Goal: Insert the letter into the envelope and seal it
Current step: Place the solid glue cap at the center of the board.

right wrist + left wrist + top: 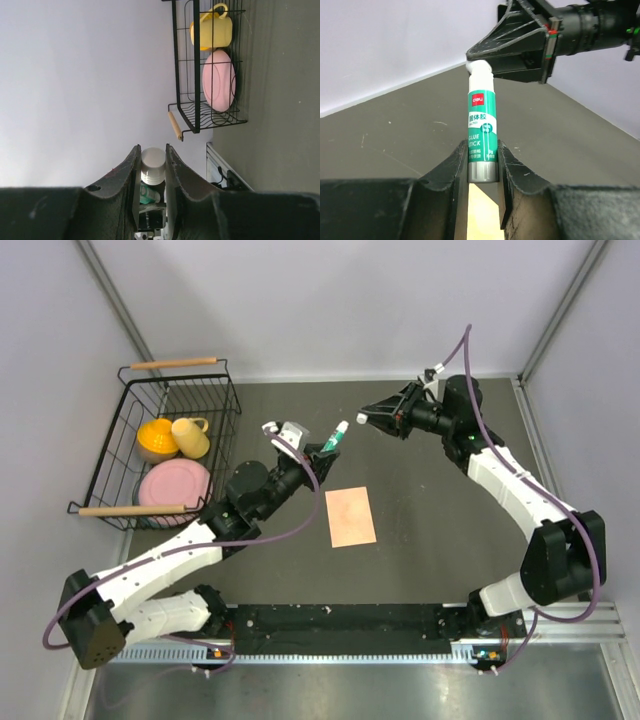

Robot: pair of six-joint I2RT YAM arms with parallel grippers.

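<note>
**Holding glue stick (482, 135) and cap (152, 164) above the envelope (351, 516)**

The left hand (482, 167) pinches the glue stick's lower barrel. The right hand (150, 172) pinches the white cap, which from above looks just clear of the stick's tip. Both hang over the far middle of the dark tabletop (440, 540). The envelope lies flat below them, toward the arm bases, its long axis running near to far with a slight tilt. The left hand is the nearer one. Whether the flap is open I cannot tell. A wire basket (222, 390) of dishes stands well apart at the left, and pale walls close in the space.
</note>
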